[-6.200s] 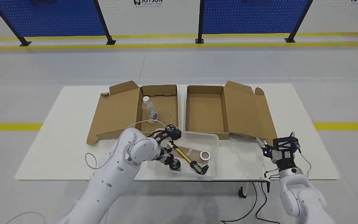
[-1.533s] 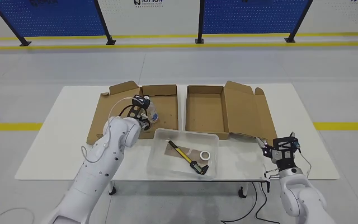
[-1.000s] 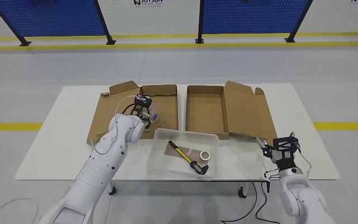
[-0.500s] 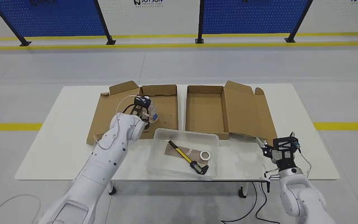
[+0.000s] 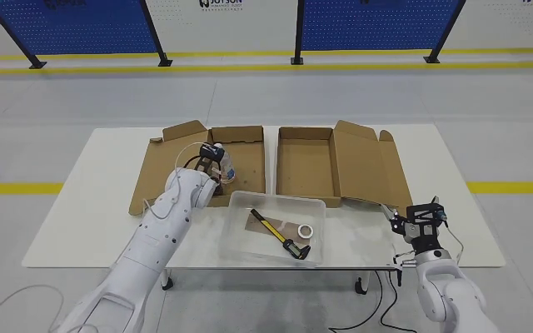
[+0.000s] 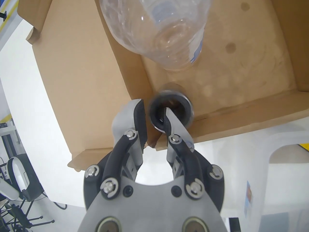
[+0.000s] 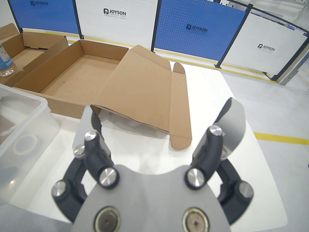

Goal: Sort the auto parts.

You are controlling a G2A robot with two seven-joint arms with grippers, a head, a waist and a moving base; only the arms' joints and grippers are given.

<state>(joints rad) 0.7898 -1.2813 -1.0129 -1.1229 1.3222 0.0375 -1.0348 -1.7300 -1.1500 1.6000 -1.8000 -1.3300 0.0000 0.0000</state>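
Observation:
My left gripper (image 6: 154,114) hangs over the near corner of the left cardboard box (image 6: 241,61), opening to let go of a black ring (image 6: 183,107): one finger is inside the ring, the other outside its wall. From above, the left gripper (image 5: 212,155) is beside a clear plastic bottle (image 5: 223,163) standing in that box (image 5: 248,171). The bottle (image 6: 157,20) looms just beyond the ring. My right gripper (image 7: 160,112) stands open with nothing between its fingers, near the table's front right edge (image 5: 413,213).
A clear plastic tub (image 5: 275,196) at the table's front middle holds a yellow-and-black caliper (image 5: 276,234), a tape roll (image 5: 306,230) and a brown card (image 5: 259,218). The right cardboard box (image 5: 304,171) lies open with its lid flap spread toward my right gripper.
My left arm has left the tub and carried the black ring to the left box, edging slightly farther in over the last second. The right arm has not moved.

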